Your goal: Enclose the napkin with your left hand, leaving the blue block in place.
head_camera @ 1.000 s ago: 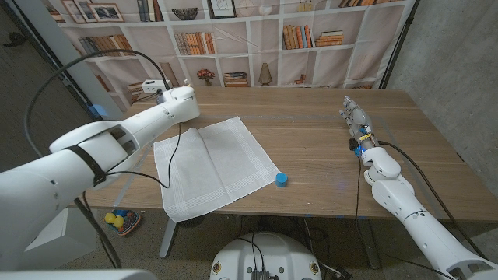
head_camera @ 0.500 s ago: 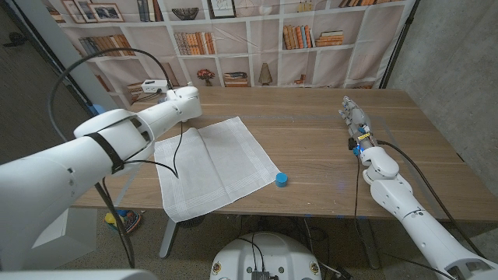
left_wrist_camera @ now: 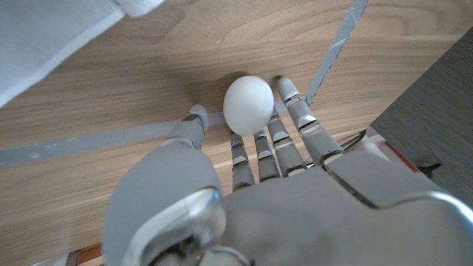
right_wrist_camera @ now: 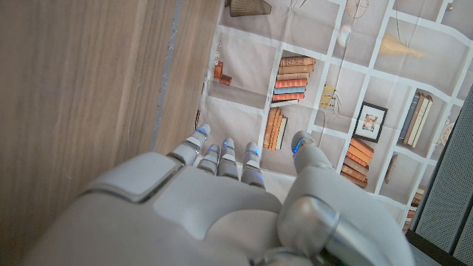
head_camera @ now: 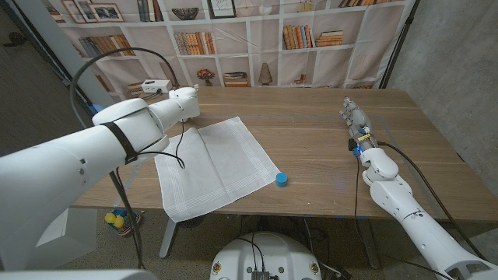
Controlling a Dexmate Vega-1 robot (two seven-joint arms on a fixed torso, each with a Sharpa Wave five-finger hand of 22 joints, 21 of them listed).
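The wooden surface (head_camera: 311,140) carries everything, with a bookshelf backdrop (head_camera: 257,39) behind its far edge; the largest thing on it is the white napkin (head_camera: 214,165), spread open and flat, turned like a diamond so that one corner points toward the far edge and its slightly longer run goes from that corner down to the near edge, where a corner hangs just over; the napkin lies just beside the left hand (head_camera: 184,102), toward the robot and the middle of the surface, its far-left edge passing under the left forearm, and a black cable (head_camera: 177,152) loops from that arm across the cloth's left part; the left hand sits near the surface's far-left corner, off the cloth; the left wrist view shows its fingers (left_wrist_camera: 292,137) reaching out apart over bare wood, grasping nothing, with a white egg-like ball among them and a corner of the napkin (left_wrist_camera: 52,37) beyond; the right hand (head_camera: 355,118) stands well apart on the opposite side, fingers extended and released, holding nothing; the blue block (head_camera: 282,180), small and round-looking, rests at the napkin's right corner near the near edge, far from both hands, nothing lying between it and the cloth.
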